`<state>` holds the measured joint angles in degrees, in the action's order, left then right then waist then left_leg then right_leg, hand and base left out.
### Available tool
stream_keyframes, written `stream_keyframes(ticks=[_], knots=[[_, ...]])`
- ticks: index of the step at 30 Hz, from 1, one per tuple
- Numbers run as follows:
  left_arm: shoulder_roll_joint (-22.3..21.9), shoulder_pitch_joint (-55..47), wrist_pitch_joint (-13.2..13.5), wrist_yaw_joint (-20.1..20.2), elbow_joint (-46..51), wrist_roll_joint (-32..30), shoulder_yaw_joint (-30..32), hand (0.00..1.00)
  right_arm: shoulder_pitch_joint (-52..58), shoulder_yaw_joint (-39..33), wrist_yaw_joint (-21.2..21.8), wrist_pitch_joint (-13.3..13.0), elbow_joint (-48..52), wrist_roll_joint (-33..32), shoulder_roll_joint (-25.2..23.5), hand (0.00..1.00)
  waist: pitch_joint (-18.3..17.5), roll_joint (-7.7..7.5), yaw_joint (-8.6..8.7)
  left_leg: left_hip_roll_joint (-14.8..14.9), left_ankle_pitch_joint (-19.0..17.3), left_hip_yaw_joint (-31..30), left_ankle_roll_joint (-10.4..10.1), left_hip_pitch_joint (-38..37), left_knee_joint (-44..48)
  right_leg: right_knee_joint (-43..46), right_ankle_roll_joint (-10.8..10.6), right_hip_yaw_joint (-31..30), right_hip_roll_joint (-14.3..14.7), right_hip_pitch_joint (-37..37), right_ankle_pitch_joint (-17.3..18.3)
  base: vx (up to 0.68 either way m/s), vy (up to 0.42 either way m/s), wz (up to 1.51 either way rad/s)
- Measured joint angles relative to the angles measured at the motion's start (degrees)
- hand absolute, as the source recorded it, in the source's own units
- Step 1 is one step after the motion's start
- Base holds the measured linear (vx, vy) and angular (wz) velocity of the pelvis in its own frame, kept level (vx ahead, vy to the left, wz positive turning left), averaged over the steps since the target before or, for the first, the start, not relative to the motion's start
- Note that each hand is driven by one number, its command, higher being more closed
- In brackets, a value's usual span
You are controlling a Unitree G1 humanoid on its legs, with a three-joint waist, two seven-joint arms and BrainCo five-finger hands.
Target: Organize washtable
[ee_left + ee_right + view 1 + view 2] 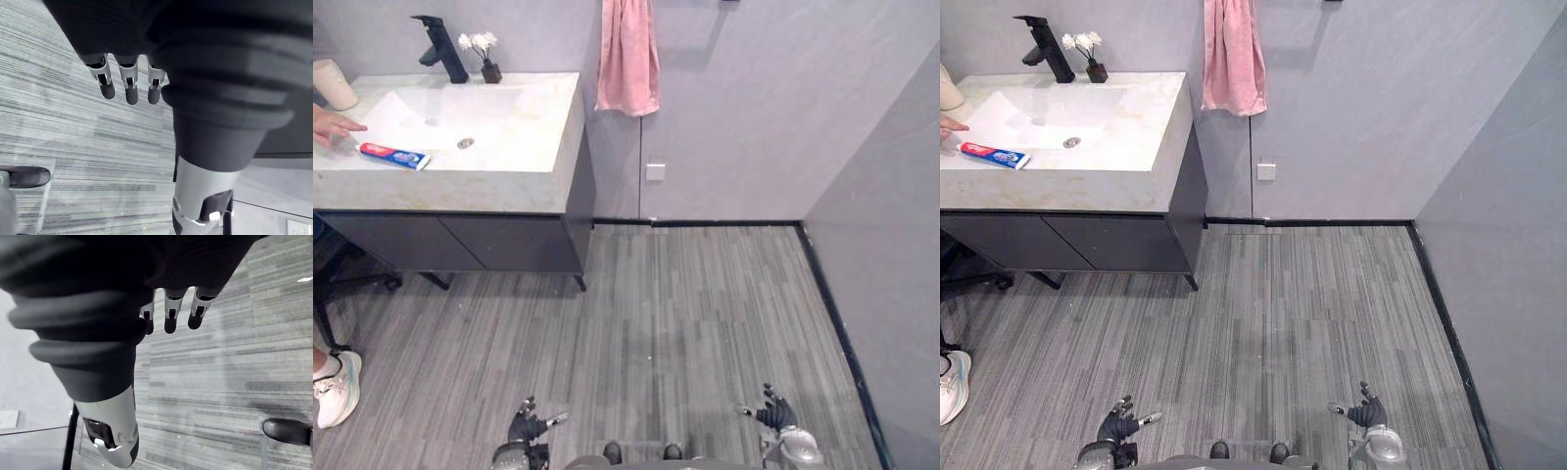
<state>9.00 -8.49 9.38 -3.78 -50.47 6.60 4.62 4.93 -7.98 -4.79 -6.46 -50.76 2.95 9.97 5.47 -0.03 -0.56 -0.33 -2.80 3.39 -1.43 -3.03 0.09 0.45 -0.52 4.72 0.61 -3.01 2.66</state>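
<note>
My left hand (524,427) and right hand (773,411) hang released; the red-white-blue toothpaste tube (393,156) lies crosswise upper left, nearer my left.

A bathroom is shown: a pale marbled stone surface (460,191) with a sunken white basin (431,110) is carried on a dark grey cabinet (460,245). A black angular tap (440,47) is mounted behind the basin, a red, white and blue toothpaste tube (393,155) is laid beside it, and a pink towel (627,56) is hung on the grey wall (754,108).
</note>
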Motion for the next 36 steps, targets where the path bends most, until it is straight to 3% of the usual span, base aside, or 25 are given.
stream_keyframes(ticks=[11, 14, 22, 24, 26, 28, 29, 30, 33, 35, 36], knots=[[0.4, -1.1, 0.1, 0.0, 3.1, -0.1, 0.1, 0.00, 0.4, 0.0, 0.0, -0.7, 2.9, -0.1, 1.4, 0.00, 1.6, 0.19, 0.81, -0.4, -0.2, 0.2, 0.1, -1.6, 0.5, -0.6, -0.1, -0.3, -0.5, -1.7, 0.1, -0.01, 0.000, -0.01], [0.3, -1.9, 0.1, -0.1, 3.2, -0.2, 0.2, 0.00, 0.2, -0.4, 0.0, -1.0, 2.9, -0.2, 1.9, 0.00, 2.1, 1.03, 1.16, 0.1, -1.7, 1.7, 1.4, -1.5, 1.0, -0.6, -0.2, -1.5, 0.0, -1.3, 0.1, -0.08, 0.000, -0.20], [0.0, -2.7, 0.0, -0.2, 4.0, 0.0, 0.5, 0.00, -0.7, -0.7, -0.3, -0.7, 2.9, -1.6, 1.7, 0.00, 2.5, 1.74, 1.08, 1.7, -6.3, 6.3, 1.4, 3.3, 7.4, 1.7, -0.9, -4.2, 0.6, 3.4, 1.7, -0.03, 0.002, -0.32], [0.0, -2.7, 0.0, -0.2, 6.2, 0.0, 0.5, 0.00, -0.7, -0.7, -0.3, -0.7, 2.9, -2.5, 1.7, 0.00, 2.6, 1.80, 1.01, 1.9, -7.9, 6.8, 1.6, 4.4, 9.6, 6.7, -1.7, -4.2, 0.4, 5.8, 4.3, 0.08, 0.014, -0.18], [0.0, -2.3, 0.0, -0.2, 8.0, 0.1, -0.2, 0.00, -0.9, -0.7, -0.4, -0.3, 2.9, -2.8, 1.6, 0.00, 3.3, 1.72, 0.58, 1.9, -11.1, 7.8, 2.4, 4.8, 13.5, 20.6, -4.5, -3.3, -0.7, 11.1, 8.8, 0.13, 0.034, -0.25], [0.3, -1.2, 0.0, -0.3, 8.5, 0.1, -1.0, 0.00, -1.7, -0.6, -0.5, 0.3, 3.5, -3.0, 1.1, 0.00, 4.6, 1.84, 0.78, 1.8, -12.9, 7.7, 3.1, 3.6, 14.7, 34.5, -4.7, -1.7, -1.8, 16.6, 9.1, 0.15, 0.037, -0.05], [1.1, -0.4, 0.0, -0.5, 9.5, 0.1, -1.9, 0.00, -1.8, -0.5, -0.5, 0.4, 4.5, -3.1, 0.2, 0.00, 5.7, 1.00, 1.31, 1.2, -13.9, 7.4, 3.5, 2.0, 14.7, 42.0, -4.5, -0.1, -3.5, 20.3, 10.5, 0.20, 0.017, 0.12], [1.2, -0.2, 0.0, -0.5, 9.6, 0.1, -2.1, 0.00, -1.8, -0.4, -0.5, 0.4, 4.8, -3.1, 0.0, 0.00, 6.1, 0.99, 1.42, 1.1, -14.3, 7.4, 3.5, 1.1, 14.7, 43.2, -4.2, 0.3, -4.0, 21.4, 11.6, 0.26, -0.001, 0.10], [1.1, 1.8, 0.0, -1.2, 9.7, 0.2, -2.5, 0.00, -2.5, -0.2, -0.5, 0.4, 4.9, -3.2, 0.1, 0.00, 6.9, 1.60, 2.34, 2.1, -15.6, 5.3, 2.8, -2.2, 13.3, 38.0, -4.1, 2.8, -4.5, 25.9, 13.2, 0.33, -0.043, 0.34], [1.1, 4.0, 0.0, -1.7, 9.7, 0.3, -2.6, 0.00, -3.3, -0.2, -0.6, 0.4, 5.1, -3.6, 0.4, 0.00, 7.4, 1.46, 3.57, 3.5, -16.0, 2.9, 1.5, -3.7, 11.6, 30.1, -3.2, 2.6, -3.6, 28.1, 10.6, 0.44, -0.140, 0.70], [1.4, 4.4, 0.0, -1.8, 10.1, 0.4, -2.9, 0.00, -3.1, 0.0, -0.9, 0.3, 5.3, -3.6, 0.6, 0.00, 7.3, 0.72, 3.72, 3.6, -16.8, 1.6, -0.2, -4.9, 11.1, 24.9, -2.2, 1.8, -3.5, 28.4, 5.2, 0.51, -0.201, 0.57]])
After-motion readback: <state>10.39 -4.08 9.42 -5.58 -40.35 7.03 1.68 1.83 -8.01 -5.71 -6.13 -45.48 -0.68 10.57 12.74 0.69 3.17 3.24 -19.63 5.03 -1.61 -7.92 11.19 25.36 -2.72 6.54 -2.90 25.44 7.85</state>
